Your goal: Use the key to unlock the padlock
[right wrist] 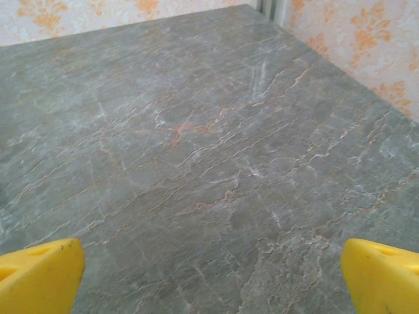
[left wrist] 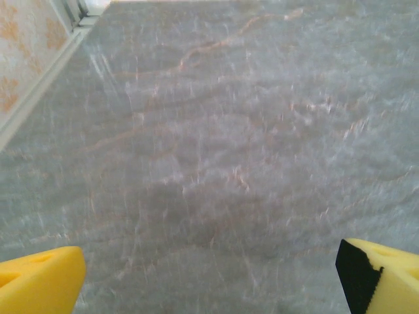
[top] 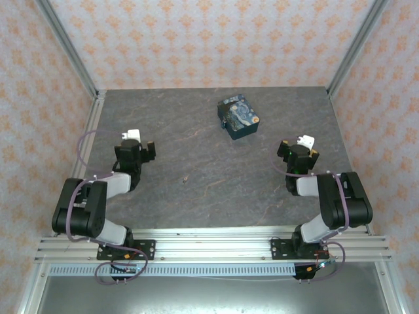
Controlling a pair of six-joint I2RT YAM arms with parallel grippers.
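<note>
My left gripper stands open over the left of the table, and its yellow fingertips frame bare stone. My right gripper stands open over the right side, its yellow fingertips likewise with nothing between them. A tiny brownish spot shows between the two arms, nearer the left one. It is too small to tell whether it is the key, the padlock or only a mark in the stone. Neither gripper touches it.
A blue swirl-painted rectangular tin sits at the back centre-right, ahead and left of the right gripper. The grey marbled table is bounded by metal posts and patterned walls at the left, right and back.
</note>
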